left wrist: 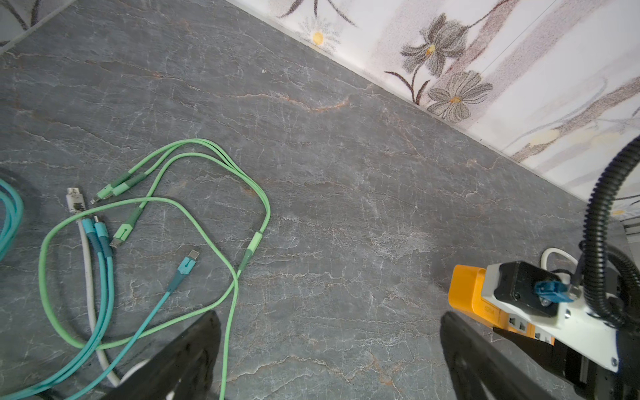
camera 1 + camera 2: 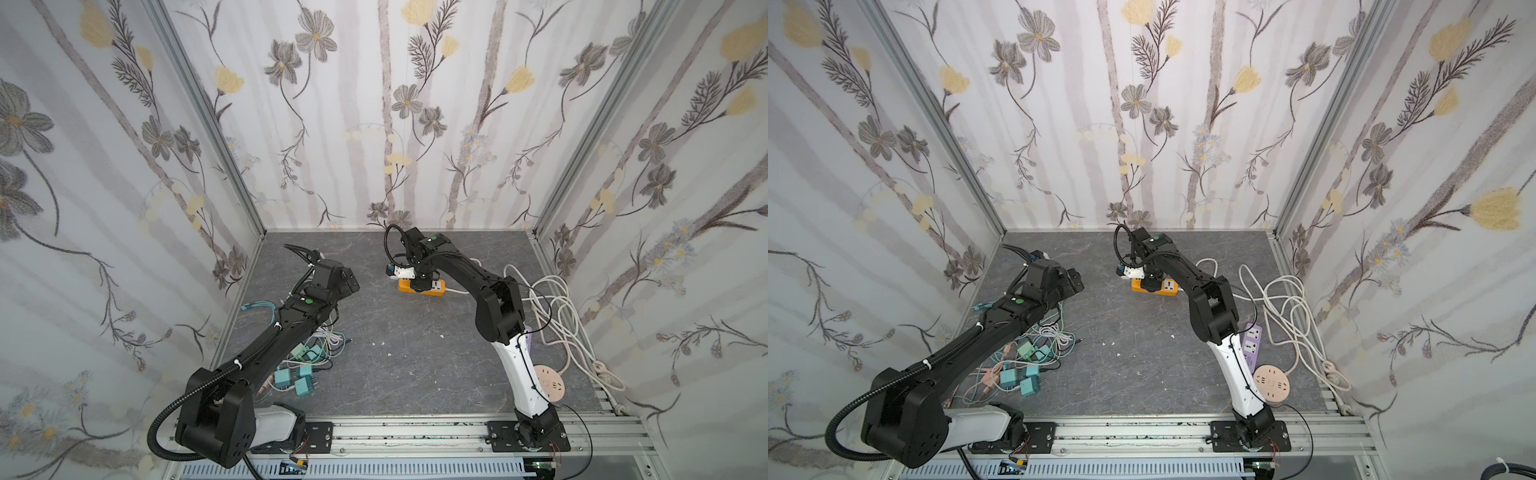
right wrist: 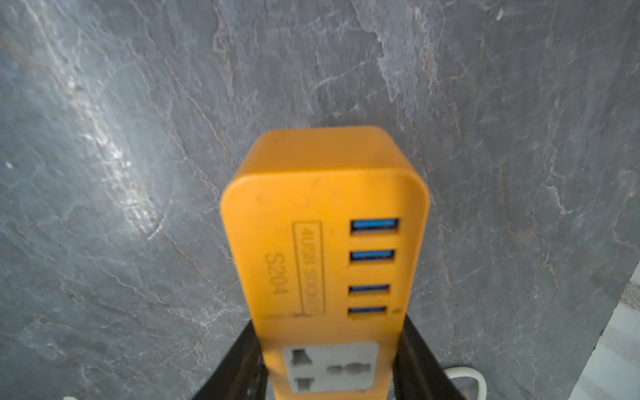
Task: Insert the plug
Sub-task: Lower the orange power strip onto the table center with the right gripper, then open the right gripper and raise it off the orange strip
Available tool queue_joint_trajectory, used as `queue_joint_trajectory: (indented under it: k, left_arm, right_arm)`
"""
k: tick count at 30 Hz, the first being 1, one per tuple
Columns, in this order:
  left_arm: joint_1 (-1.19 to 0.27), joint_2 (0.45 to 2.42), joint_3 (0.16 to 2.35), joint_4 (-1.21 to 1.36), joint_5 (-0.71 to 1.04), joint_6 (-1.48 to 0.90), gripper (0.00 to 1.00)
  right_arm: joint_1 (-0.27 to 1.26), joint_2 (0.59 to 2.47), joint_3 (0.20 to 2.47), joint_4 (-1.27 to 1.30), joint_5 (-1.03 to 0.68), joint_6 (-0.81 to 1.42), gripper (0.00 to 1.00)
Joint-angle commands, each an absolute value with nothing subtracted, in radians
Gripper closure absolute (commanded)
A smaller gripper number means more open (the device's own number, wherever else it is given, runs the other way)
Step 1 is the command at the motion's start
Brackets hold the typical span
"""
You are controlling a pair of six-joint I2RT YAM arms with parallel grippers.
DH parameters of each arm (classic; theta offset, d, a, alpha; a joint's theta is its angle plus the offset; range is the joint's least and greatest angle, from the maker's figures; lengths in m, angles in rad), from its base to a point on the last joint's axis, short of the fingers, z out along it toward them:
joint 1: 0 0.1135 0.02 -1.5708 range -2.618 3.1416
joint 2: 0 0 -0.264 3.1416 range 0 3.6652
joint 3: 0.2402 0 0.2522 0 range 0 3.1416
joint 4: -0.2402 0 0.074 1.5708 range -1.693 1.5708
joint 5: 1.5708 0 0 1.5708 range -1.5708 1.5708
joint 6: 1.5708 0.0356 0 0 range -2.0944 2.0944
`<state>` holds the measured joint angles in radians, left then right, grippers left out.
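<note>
Plugs (image 2: 304,371), teal and pale green blocks, lie in a loose cluster among tangled charging cables (image 2: 330,337) on the left side of the grey table (image 2: 395,332), partly under the left arm's forearm in both top views and well apart from the orange power strip (image 2: 404,286). That strip is held just off the table near the back wall (image 2: 353,124), slightly right of centre. The right gripper (image 2: 419,286) is down over the strip's middle; in the right wrist view its two black fingers (image 3: 247,349) sit against the strip's long sides, one on each side, pinching the orange body just behind the row of four blue USB ports (image 3: 372,256) and level with the universal socket (image 3: 330,367). The picture there is slightly blurred. The left gripper (image 2: 350,280) hangs above the table left of the strip, clear of it; in the left wrist view its fingers (image 1: 194,346) are spread wide over bare table, with green and teal cables lying beside one of them. A white cord (image 2: 557,316) runs from the strip into loose coils on the right side of the table. A purple strip (image 2: 1252,340) and a round socket block (image 2: 1271,384) lie near the right arm's base.
</note>
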<state>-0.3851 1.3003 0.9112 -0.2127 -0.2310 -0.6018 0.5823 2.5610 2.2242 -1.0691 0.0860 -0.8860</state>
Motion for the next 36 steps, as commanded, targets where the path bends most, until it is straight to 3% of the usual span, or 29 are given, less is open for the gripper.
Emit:
queue_joint_trajectory:
  k: [1, 8, 28, 29, 36]
  left_arm:
    - [-0.378, 1.291, 0.901, -0.2, -0.222, -0.606, 0.0]
    - [-0.371, 1.296, 0.897, -0.189, -0.208, -0.594, 0.0]
    - [-0.37, 1.396, 0.958, -0.234, -0.121, -0.6, 0.0]
    - [-0.37, 1.4, 0.962, -0.236, -0.118, -0.6, 0.0]
    - [-0.37, 1.411, 0.969, -0.242, -0.111, -0.6, 0.0]
  right_arm:
    - [0.602, 2.613, 2.313, -1.137, 0.067, -0.812, 0.65]
    - [0.639, 2.691, 2.462, -1.181, 0.051, -0.735, 0.65]
    - [0.657, 2.696, 2.447, -1.322, 0.036, -0.844, 0.57]
    - [0.657, 2.689, 2.447, -1.319, 0.038, -0.841, 0.54]
    - [0.65, 2.6, 2.419, -1.294, 0.042, -0.787, 0.03]
